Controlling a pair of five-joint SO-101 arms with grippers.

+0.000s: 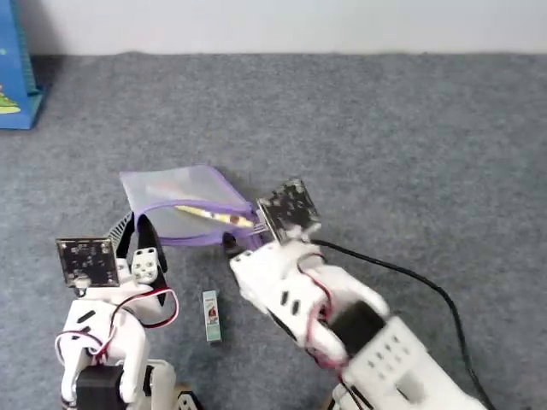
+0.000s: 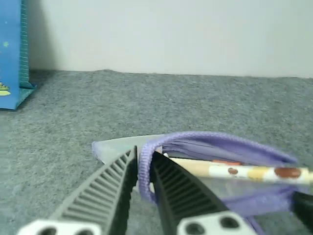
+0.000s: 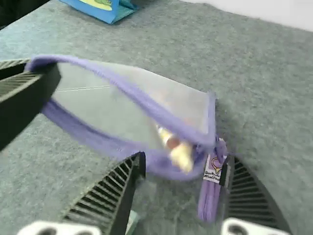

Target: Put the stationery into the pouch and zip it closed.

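Observation:
The translucent pouch (image 1: 175, 192) with a purple zip rim is held open above the grey carpet. A spotted yellow pencil (image 1: 214, 214) lies in its mouth, one end sticking out. My left gripper (image 1: 139, 224) is shut on the purple rim (image 2: 145, 169) at one end of the opening, with the pencil (image 2: 234, 170) beside it. My right gripper (image 3: 183, 164) is open at the other end, one finger on each side of the pencil's end (image 3: 177, 151) and the zip tag (image 3: 212, 169). A small teal and white eraser-like block (image 1: 211, 316) lies on the carpet between the arms.
A blue box (image 1: 13, 77) stands at the far left by the white wall. A black cable (image 1: 410, 278) runs from the right arm across the carpet to the right. Grey carpet stretches away behind and to the right of the pouch.

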